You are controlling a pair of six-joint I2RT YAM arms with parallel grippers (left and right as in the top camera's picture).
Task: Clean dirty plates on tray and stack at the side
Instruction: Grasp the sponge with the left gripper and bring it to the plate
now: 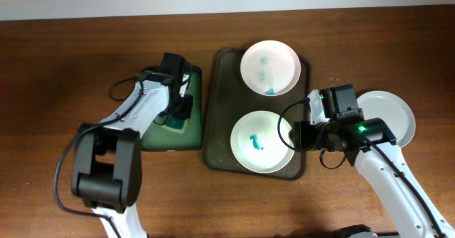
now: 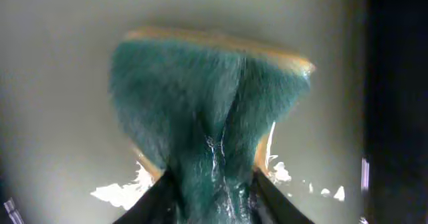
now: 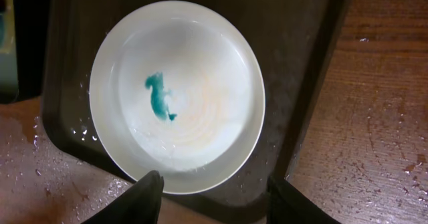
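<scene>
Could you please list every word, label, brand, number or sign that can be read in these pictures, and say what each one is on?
No readable text in any view.
The near plate and far plate bear only teal smears, not writing.
The tray and the sponge show no label.

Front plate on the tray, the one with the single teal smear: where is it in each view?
Overhead: front plate, lower centre, on the tray, near end.
Left wrist: not in it; the sponge fills the frame.
Right wrist: front plate, left of centre.
Shared landmark: the dark tray, in overhead and right wrist.
</scene>
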